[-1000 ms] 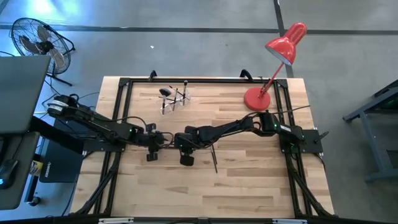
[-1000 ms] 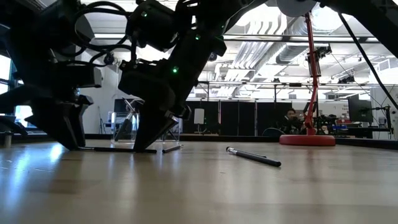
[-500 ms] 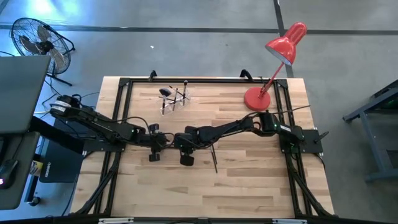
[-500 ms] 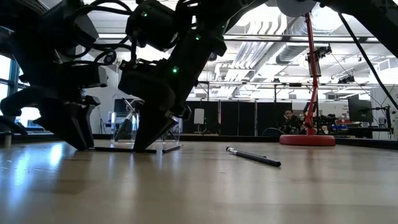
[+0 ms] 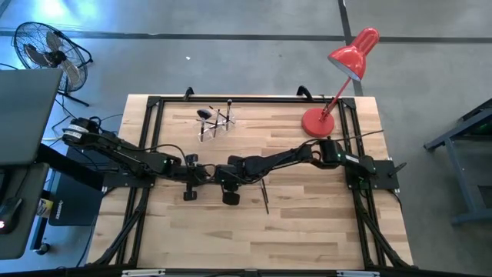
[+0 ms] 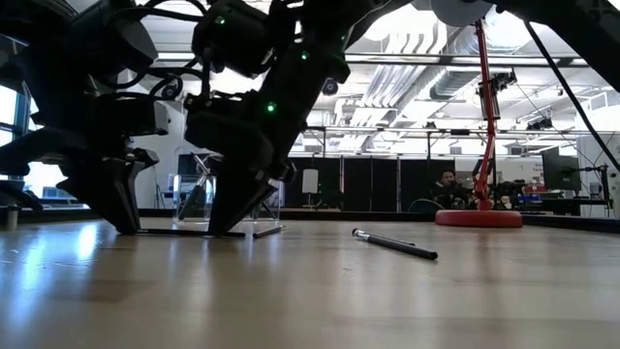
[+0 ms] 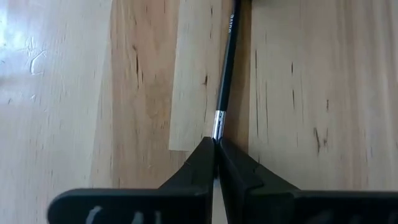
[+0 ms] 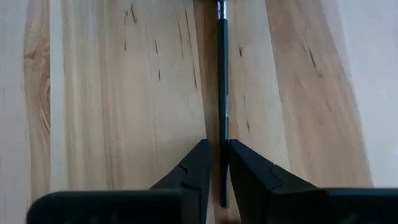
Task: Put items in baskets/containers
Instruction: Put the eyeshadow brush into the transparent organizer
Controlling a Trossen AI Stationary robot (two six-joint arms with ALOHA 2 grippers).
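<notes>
A slim dark brush (image 7: 225, 68) lies on the wooden table between my two grippers near the table's middle. My left gripper (image 7: 216, 144) is shut on its silver ferrule. My right gripper (image 8: 218, 149) stands slightly open, one finger on each side of the handle's other end (image 8: 222, 180), with a thin gap showing. In the high view, the left gripper (image 5: 196, 177) and the right gripper (image 5: 223, 178) face each other closely. A second brush (image 5: 264, 195) lies flat to the right. The clear holder (image 5: 215, 119), with several brushes standing in it, is toward the back, a little left of the middle. My left gripper pinches the brush at its silver ferrule (image 7: 217, 124) between the two fingertips. The fingers lie along the brush, coming from the table's left. The brush head is hidden under the fingers. The handle runs on along the table toward the right gripper.
A red desk lamp (image 5: 319, 121) stands on its round base at the far right of the table. A black frame rail (image 5: 231, 98) runs around the tabletop. Bare wood lies along the near side (image 5: 254, 238).
My left gripper has edged toward the table's right, closer to the right gripper. The brush between them has stayed on the table.
</notes>
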